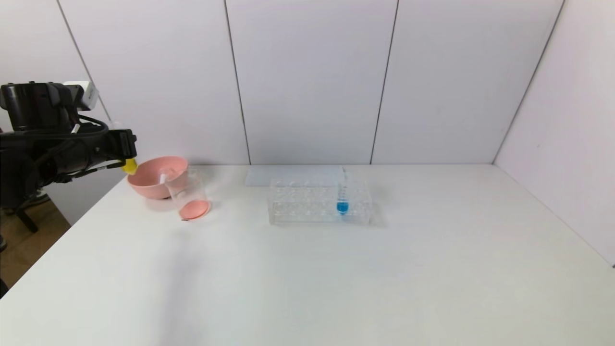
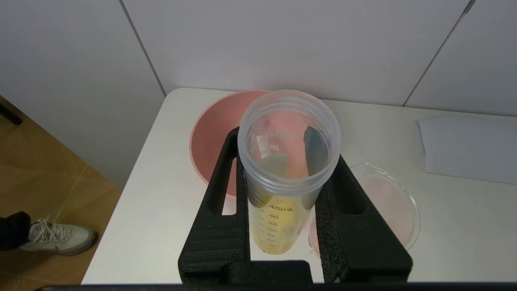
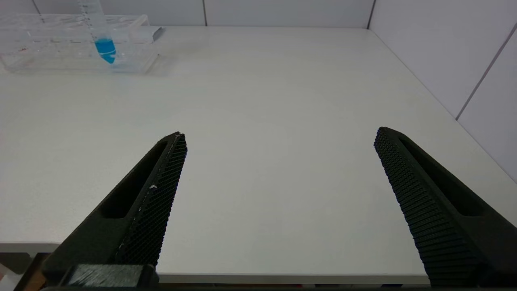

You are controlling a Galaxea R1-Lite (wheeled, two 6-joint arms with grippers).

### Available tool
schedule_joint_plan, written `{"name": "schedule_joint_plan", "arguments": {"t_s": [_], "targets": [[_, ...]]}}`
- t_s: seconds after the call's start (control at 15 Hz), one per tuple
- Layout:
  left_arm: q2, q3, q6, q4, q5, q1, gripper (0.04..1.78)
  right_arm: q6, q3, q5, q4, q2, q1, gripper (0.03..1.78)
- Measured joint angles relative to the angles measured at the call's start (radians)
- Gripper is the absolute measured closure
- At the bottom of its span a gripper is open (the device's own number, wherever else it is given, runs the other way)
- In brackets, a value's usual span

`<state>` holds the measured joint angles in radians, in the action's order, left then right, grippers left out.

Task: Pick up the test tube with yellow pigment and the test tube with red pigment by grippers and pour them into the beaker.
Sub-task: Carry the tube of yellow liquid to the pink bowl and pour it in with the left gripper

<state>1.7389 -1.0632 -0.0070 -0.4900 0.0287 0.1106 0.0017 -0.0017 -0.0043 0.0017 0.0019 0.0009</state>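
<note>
Fingers of the black left gripper (image 2: 282, 182) clamp the clear, graduated test tube with yellow pigment (image 2: 282, 202), its mouth seen only in the wrist view, above the pink bowl (image 1: 156, 175); beside it stands the clear glass beaker (image 1: 188, 196). Farther right, the black right gripper (image 3: 278, 149) hangs wide open, empty.

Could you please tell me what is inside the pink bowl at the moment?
In the left wrist view, the pink bowl shows only bare pink inner wall. Most of its inside is covered by the test tube with yellow pigment and the left hand clamped on it.
</note>
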Motion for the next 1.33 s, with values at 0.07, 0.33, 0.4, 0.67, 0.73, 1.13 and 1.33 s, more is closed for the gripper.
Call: {"name": "schedule_joint_plan", "arguments": {"t_s": [0.07, 0.33, 0.4, 0.67, 0.73, 1.13, 1.33], "targets": [[-0.001, 0.008, 0.003, -0.014, 0.000, 0.000, 1.35, 0.000, 0.000, 0.001, 0.000, 0.000, 0.000, 0.11], [-0.002, 0.044, 0.028, -0.062, 0.001, 0.021, 1.35, 0.000, 0.000, 0.000, 0.000, 0.000, 0.000, 0.11], [-0.001, 0.047, 0.028, -0.062, 0.000, 0.022, 1.35, 0.000, 0.000, 0.001, 0.000, 0.000, 0.000, 0.11], [0.009, 0.055, 0.037, -0.064, 0.003, 0.025, 1.35, 0.000, 0.000, 0.000, 0.000, 0.000, 0.000, 0.11], [0.013, 0.057, 0.044, -0.063, 0.003, 0.024, 1.35, 0.000, 0.000, 0.000, 0.000, 0.000, 0.000, 0.11], [0.028, 0.065, 0.087, -0.065, 0.009, 0.023, 1.35, 0.000, 0.000, 0.000, 0.000, 0.000, 0.000, 0.11], [0.033, 0.078, 0.090, -0.105, 0.008, 0.024, 1.35, 0.000, 0.000, 0.000, 0.000, 0.000, 0.000, 0.11]]}}
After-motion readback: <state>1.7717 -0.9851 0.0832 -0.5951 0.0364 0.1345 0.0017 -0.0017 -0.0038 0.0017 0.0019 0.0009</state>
